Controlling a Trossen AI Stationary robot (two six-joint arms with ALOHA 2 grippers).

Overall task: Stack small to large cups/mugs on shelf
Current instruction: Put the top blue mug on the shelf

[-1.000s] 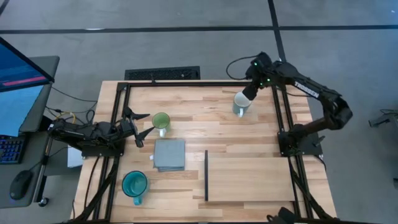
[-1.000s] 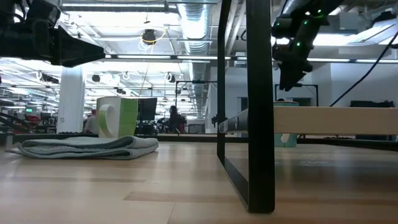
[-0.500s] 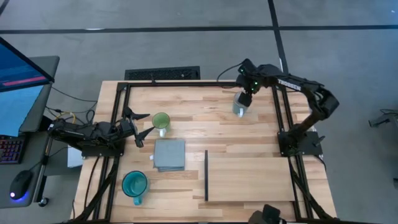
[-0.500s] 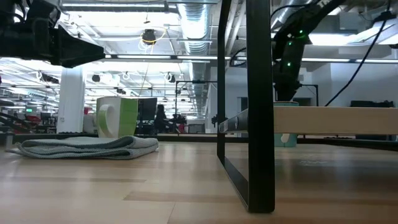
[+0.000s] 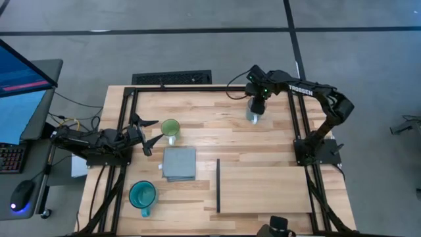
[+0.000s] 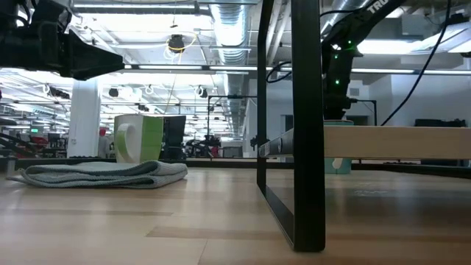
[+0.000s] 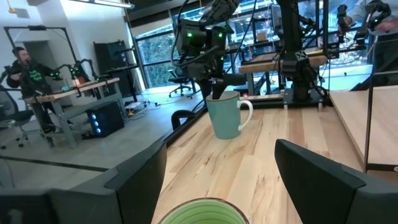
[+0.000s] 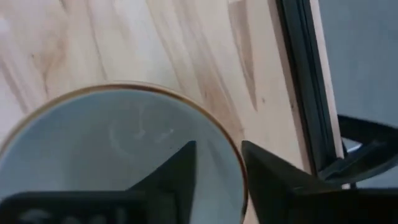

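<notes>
Wooden slats of the table (image 5: pixel 210 141) are carrying three mugs: the white mug (image 5: pixel 252 116) at the far right, the light green mug (image 5: pixel 170 128) left of centre, the teal mug (image 5: pixel 142 195) near left. One grey cloth (image 5: pixel 179 163) is lying between them, beside the empty shelf (image 5: pixel 263 189). The right gripper (image 8: pixel 217 168) is straddling the white mug's rim, fingers parted, not clamping. The left gripper (image 5: pixel 150 131) is waiting wide open beside the green mug

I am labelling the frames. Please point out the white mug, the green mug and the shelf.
white mug (image 7: pixel 224 118), left wrist view, its side wall
green mug (image 5: pixel 170 127), high view, its open mouth
shelf (image 5: pixel 263 189), high view, bare panel middle
</notes>
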